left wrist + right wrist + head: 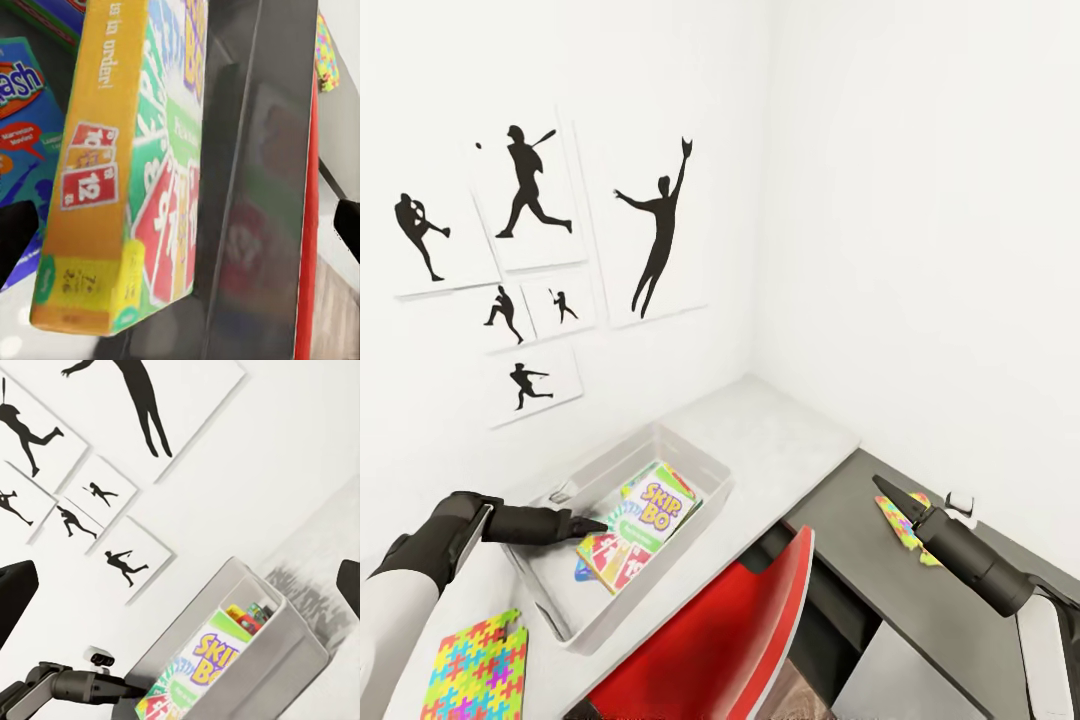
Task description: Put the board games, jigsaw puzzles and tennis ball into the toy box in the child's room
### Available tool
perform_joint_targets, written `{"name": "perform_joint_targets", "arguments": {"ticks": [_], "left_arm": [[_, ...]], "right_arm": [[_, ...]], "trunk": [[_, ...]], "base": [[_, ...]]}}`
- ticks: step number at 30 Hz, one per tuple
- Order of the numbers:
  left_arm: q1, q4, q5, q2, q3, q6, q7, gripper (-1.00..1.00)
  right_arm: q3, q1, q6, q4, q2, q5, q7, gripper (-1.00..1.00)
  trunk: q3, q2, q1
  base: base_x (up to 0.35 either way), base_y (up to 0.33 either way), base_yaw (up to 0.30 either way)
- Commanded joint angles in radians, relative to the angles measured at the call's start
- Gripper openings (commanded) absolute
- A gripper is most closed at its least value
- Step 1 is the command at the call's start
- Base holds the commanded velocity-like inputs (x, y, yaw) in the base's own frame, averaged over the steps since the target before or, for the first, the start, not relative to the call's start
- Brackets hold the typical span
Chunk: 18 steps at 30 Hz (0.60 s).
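The left gripper [592, 524] reached into the toy box [705, 452] on the table [780, 430], its fingers spread and holding nothing, tips right beside the SKIP-BO board game [645, 525], which lay tilted in the box over a blue board game [22, 120] (partly hidden beneath it). The right gripper [882, 487] hovered open above the table's darker wing, over one jigsaw puzzle [905, 522]. The other jigsaw puzzle [475, 668] lay flat near the box. A red chair [710, 640] stood at the table.
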Motion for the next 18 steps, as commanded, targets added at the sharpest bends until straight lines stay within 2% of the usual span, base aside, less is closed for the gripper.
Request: {"name": "perform_joint_targets", "arguments": {"ticks": [1,7,13,18], "left_arm": [[-0.001,-0.001,-0.01,-0.001,0.006,0.009,-0.009,1.0],[-0.001,-0.001,-0.009,0.001,0.008,0.009,-0.014,1.0],[-0.001,-0.006,-0.014,0.003,0.008,0.002,-0.132,1.0],[-0.001,-0.009,-0.012,0.022,0.009,-0.001,-0.163,1.0]], "right_arm": [[-0.001,-0.001,0.005,0.0,0.0,-0.003,0.002,1.0],[-0.002,-0.001,0.004,0.0,0.001,-0.003,0.005,1.0],[-0.002,-0.001,0.004,-0.001,0.001,-0.003,0.006,1.0],[-0.002,-0.001,0.004,-0.001,0.001,-0.003,0.007,1.0]], "trunk": [[-0.004,-0.002,0.001],[-0.006,-0.002,0.001],[-0.007,-0.002,0.001],[-0.007,-0.002,0.001]], "base": [[0.0,0.0,0.0],[0.0,0.0,0.0],[0.0,0.0,0.0],[0.0,0.0,0.0]]}}
